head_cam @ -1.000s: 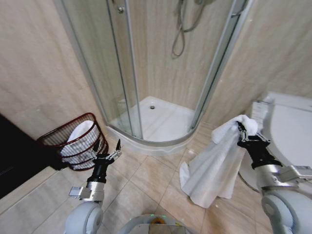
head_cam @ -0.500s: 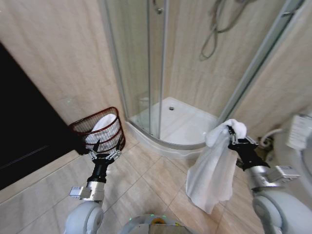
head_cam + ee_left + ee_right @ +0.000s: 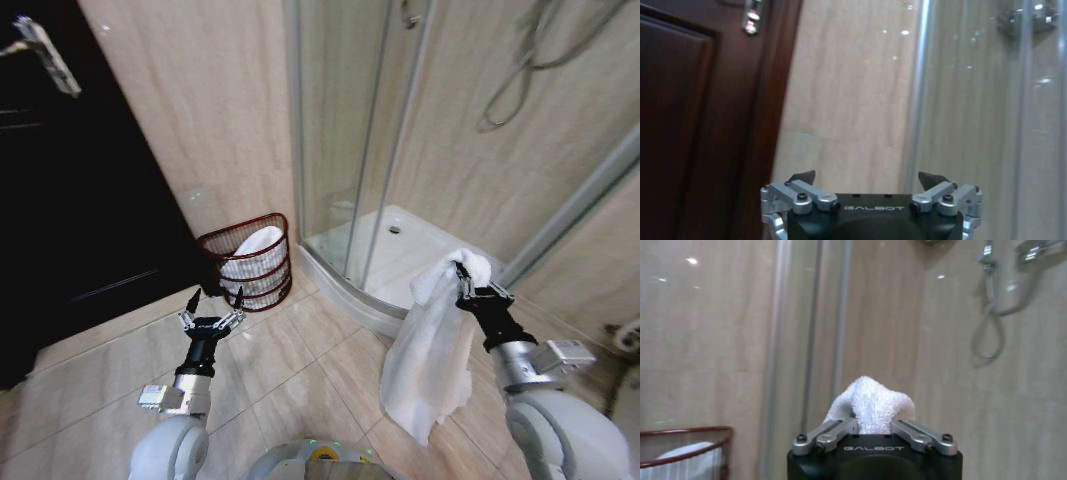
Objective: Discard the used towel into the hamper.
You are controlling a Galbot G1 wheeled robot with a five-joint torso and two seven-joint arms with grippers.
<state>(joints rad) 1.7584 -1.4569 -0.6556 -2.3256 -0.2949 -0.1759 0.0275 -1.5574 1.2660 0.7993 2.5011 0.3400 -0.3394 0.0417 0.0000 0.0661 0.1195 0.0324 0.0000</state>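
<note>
Left gripper [image 3: 210, 318] at seven o'clock, fingers spread apart and empty, hamper [image 3: 247, 262] just beyond it by the wall (white cloth already inside), right gripper [image 3: 476, 292] at four o'clock clamped on the hanging white towel [image 3: 430, 360]

This is a home bathroom. Beyond the right claw [image 3: 467, 287] stands a curved glass shower enclosure with metal frames [image 3: 370, 150], its white shower tray [image 3: 400, 245] raised off the floor, and a grey shower hose [image 3: 520, 70] loops down the wall inside. Walls and floor are laid with glossy beige tiles [image 3: 200, 110]. Past the left claw [image 3: 211, 308] is a dark wooden door [image 3: 70, 190] with a metal handle [image 3: 42, 52].
</note>
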